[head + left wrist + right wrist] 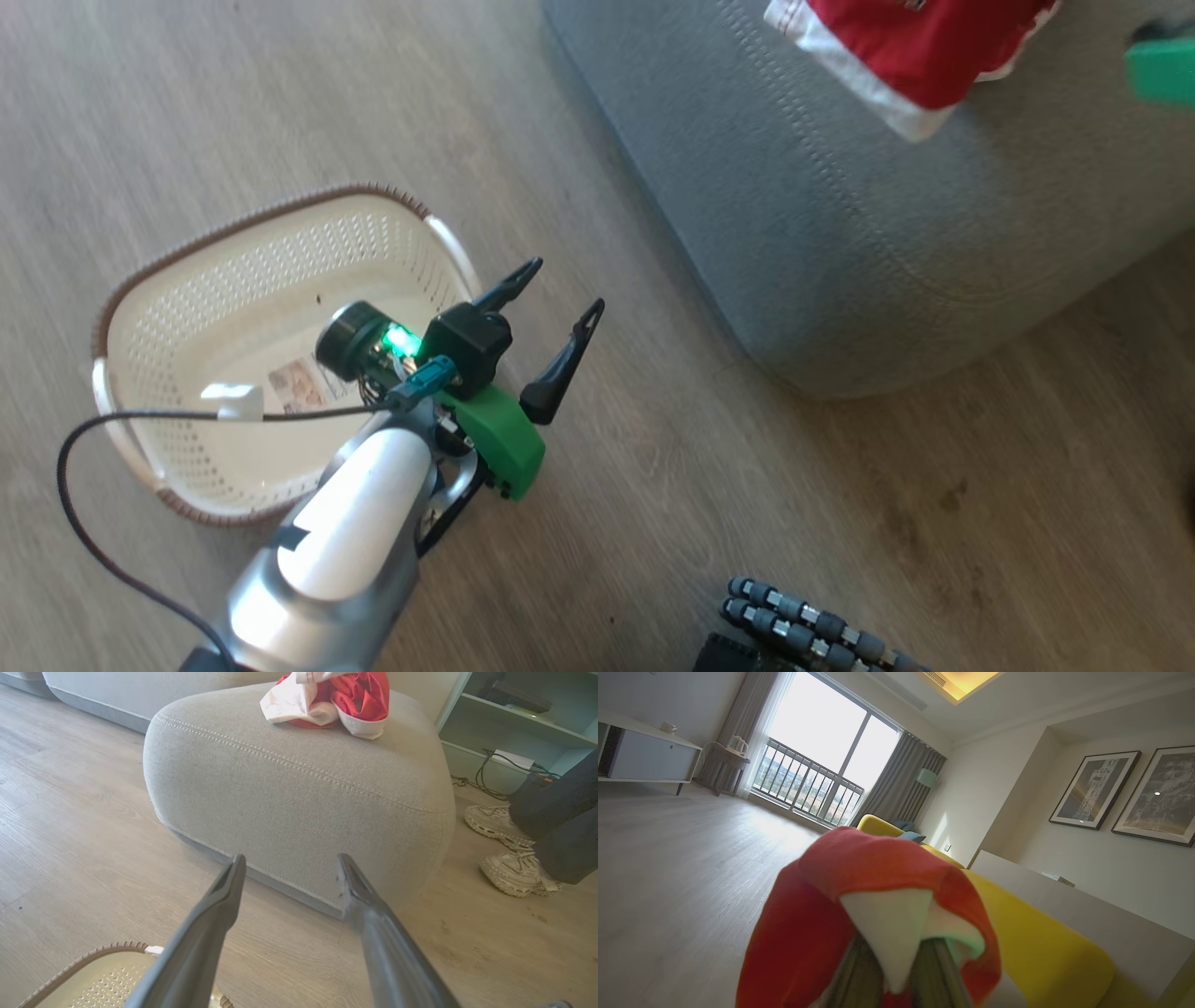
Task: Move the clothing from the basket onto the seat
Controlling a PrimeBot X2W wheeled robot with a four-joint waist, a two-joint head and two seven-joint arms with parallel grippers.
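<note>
One bundle of red clothing (pixel 920 47) is all that shows of the load. It hangs bunched above the seat (pixel 840 233), while the basket (pixel 233 280) on the floor looks bare but for its label. The right gripper (pixel 903 956) is clamped on that clothing, whose red and white folds drape right over its fingers (pixel 950 975). The left gripper (pixel 568 285) hangs with jaws wide apart and nothing between them, over the floor just beside the basket's rim. The step in hand looks like the release. To do it well, bring the right gripper low and well in from the seat's rounded edges, so the bulk rests on the cushion before the jaws part. Then back the fingers out slowly along their own line, since draped fabric may snag and be dragged off. A person's shoes (pixel 516 875) stand near the seat, so keep the swing tight.
</note>
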